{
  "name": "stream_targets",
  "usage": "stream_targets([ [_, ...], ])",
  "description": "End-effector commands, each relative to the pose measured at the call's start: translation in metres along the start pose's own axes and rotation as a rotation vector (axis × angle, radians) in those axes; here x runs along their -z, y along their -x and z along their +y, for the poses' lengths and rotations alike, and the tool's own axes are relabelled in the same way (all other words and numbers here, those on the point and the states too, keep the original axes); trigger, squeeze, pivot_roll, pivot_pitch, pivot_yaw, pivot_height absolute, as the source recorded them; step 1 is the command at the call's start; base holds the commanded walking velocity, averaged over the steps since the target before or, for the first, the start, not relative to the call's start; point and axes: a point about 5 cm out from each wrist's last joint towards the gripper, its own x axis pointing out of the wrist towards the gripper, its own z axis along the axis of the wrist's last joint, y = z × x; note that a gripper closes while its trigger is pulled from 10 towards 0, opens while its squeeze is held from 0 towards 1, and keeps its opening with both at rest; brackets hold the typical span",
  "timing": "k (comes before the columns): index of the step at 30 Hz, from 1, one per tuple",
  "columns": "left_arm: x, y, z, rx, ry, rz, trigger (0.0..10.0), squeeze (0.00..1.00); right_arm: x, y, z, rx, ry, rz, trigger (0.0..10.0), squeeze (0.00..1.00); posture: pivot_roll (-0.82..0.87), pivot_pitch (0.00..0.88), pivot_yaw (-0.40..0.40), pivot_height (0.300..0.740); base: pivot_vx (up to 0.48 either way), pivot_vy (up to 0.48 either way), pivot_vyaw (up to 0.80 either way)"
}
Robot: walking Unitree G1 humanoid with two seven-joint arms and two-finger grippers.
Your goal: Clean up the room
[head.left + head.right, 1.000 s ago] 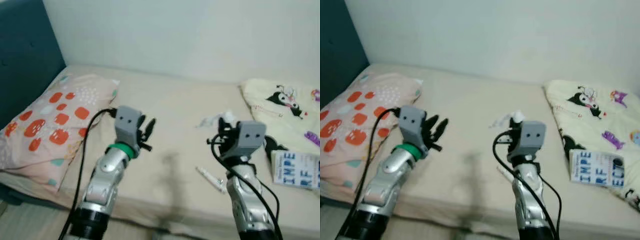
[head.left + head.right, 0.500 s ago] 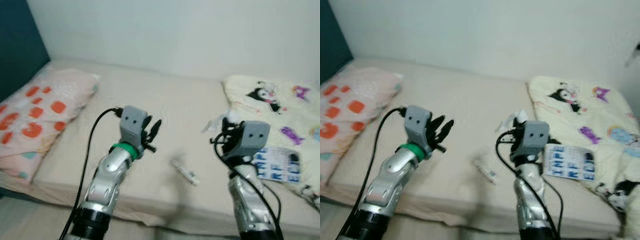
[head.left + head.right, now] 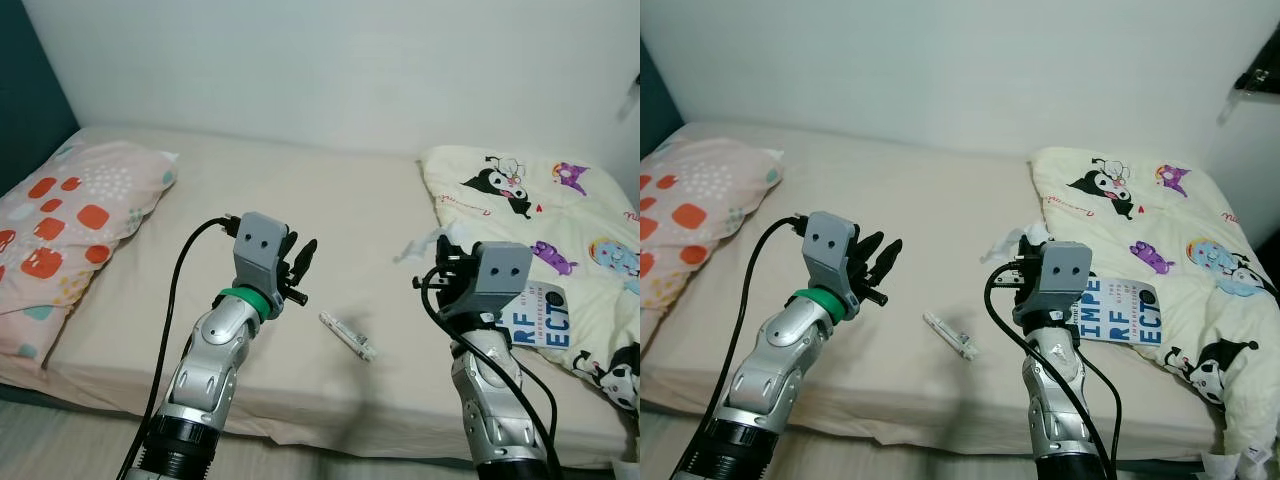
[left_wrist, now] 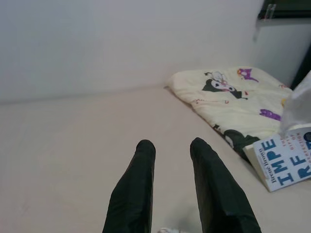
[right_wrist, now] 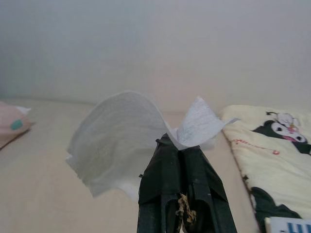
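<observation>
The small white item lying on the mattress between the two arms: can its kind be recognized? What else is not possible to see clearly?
- Small white item: too small to identify in the eye views.
- Book: its title is partly covered by the right gripper, which is pinching a tissue.
- Blanket: cut off by the right edge.
- Pillow: cut off by the left edge.

A cream mattress (image 3: pixel 330 210) lies under and ahead of the jaws of both the left gripper (image 3: pixel 300 255) and the right gripper (image 5: pixel 176 145), and runs back to a plain pale wall (image 3: pixel 330 70) beyond them. A pillow (image 3: pixel 70 215) with red and orange spots rests well out to the left of the left jaws, against a dark teal headboard (image 3: pixel 30 110). A pale yellow cartoon-print blanket (image 3: pixel 520 200) lies crumpled to the right of the right jaws.
</observation>
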Motion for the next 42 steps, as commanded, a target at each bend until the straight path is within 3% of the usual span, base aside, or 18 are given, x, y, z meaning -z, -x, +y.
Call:
stream_targets([
  [1,0.004,0.0,0.001,-0.002,-0.008,0.021,10.0,0.0,0.003,0.003,-0.002,0.012,-0.01,0.015,10.0,0.0,-0.04,0.039,0.005,0.74,0.0,0.0,0.0],
  [10,0.014,0.003,0.0,0.011,0.01,0.056,10.0,0.0,0.008,0.005,0.0,0.005,-0.02,0.035,10.0,0.0,-0.04,0.044,0.009,0.74,0.0,0.0,0.0],
  [15,0.024,0.005,0.002,-0.004,0.038,0.089,10.0,0.0,0.013,0.007,0.002,0.007,0.031,0.061,10.0,0.0,-0.04,0.045,0.006,0.74,0.0,0.0,0.0],
  [19,0.034,0.008,0.002,0.001,0.03,0.126,10.0,0.0,0.014,0.008,0.0,0.009,0.029,0.061,10.0,0.0,-0.05,0.046,0.007,0.72,0.0,0.0,0.0],
  [42,0.032,0.006,0.0,0.008,0.026,0.107,10.0,0.0,0.013,0.007,-0.001,0.007,0.028,0.058,10.0,0.0,-0.05,0.041,0.003,0.61,0.0,0.0,0.0],
])
